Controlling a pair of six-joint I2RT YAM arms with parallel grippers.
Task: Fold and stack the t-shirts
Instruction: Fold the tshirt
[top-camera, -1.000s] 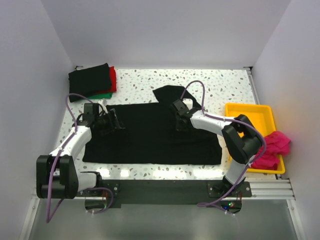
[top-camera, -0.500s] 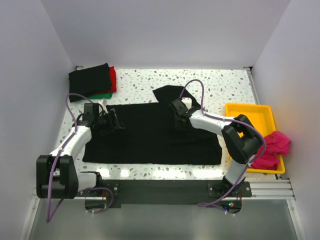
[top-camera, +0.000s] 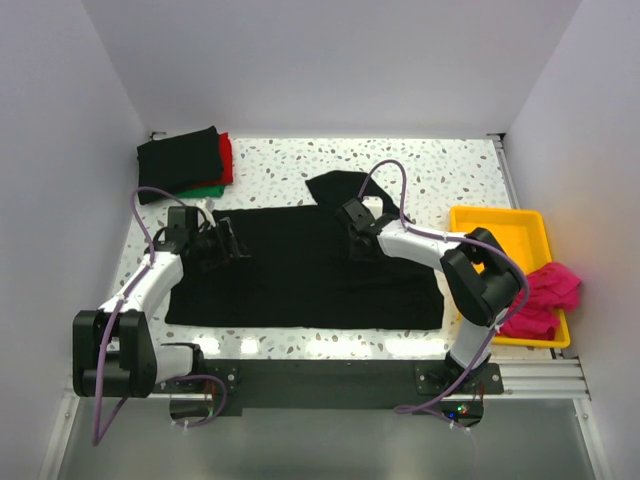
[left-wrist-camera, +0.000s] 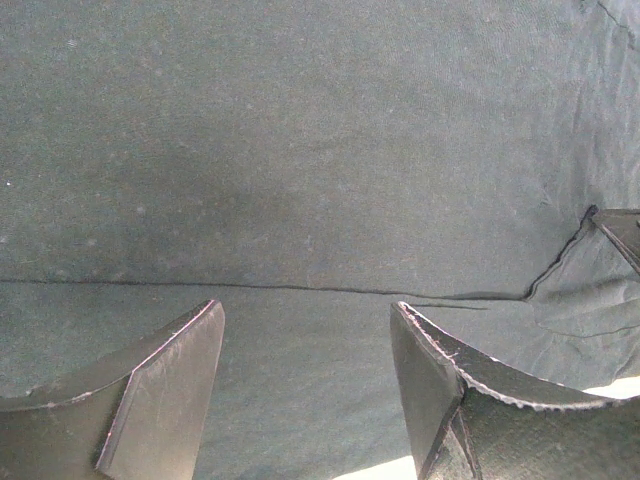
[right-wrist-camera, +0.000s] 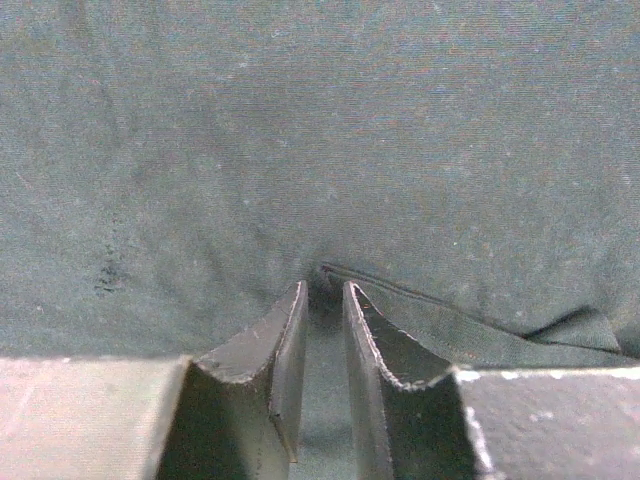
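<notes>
A black t-shirt (top-camera: 300, 275) lies spread flat across the middle of the table, one sleeve (top-camera: 338, 186) sticking out at its far edge. My left gripper (top-camera: 230, 243) stands open at the shirt's left end; in the left wrist view its jaws (left-wrist-camera: 307, 310) are wide apart just above the cloth (left-wrist-camera: 300, 150), near a fold line (left-wrist-camera: 300, 288). My right gripper (top-camera: 362, 246) is low over the shirt's upper middle. Its fingers (right-wrist-camera: 323, 288) stand a narrow gap apart, tips against a hem (right-wrist-camera: 450, 322), and nothing shows clamped between them.
Folded t-shirts are stacked at the back left: black (top-camera: 180, 160) on top, red (top-camera: 227, 158) and green (top-camera: 205, 190) beneath. A yellow tray (top-camera: 500, 225) sits at the right with a magenta-pink t-shirt (top-camera: 545, 295) hanging over its near right corner.
My right gripper's fingers have parted from shut to a narrow gap, and the arm has shifted slightly left. The left arm has not moved.
</notes>
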